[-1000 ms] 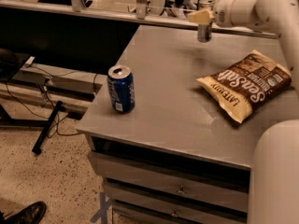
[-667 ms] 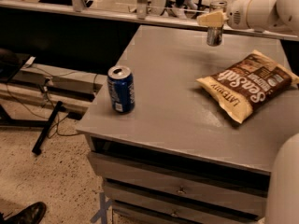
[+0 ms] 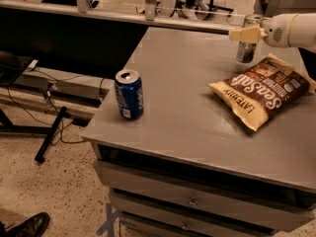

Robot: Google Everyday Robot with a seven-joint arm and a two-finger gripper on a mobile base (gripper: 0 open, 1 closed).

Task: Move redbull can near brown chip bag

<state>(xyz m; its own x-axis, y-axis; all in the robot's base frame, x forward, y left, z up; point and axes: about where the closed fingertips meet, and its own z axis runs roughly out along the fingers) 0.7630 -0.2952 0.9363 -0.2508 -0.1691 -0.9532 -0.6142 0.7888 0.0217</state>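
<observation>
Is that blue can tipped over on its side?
No, the blue can stands upright near the table's left edge; the end effector is far off at the redbull can.

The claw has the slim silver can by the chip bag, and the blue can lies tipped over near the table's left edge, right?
Not quite: the blue can stands upright, as the camera view shows. The rest holds: the gripper grips the redbull can just behind the brown chip bag.
</observation>
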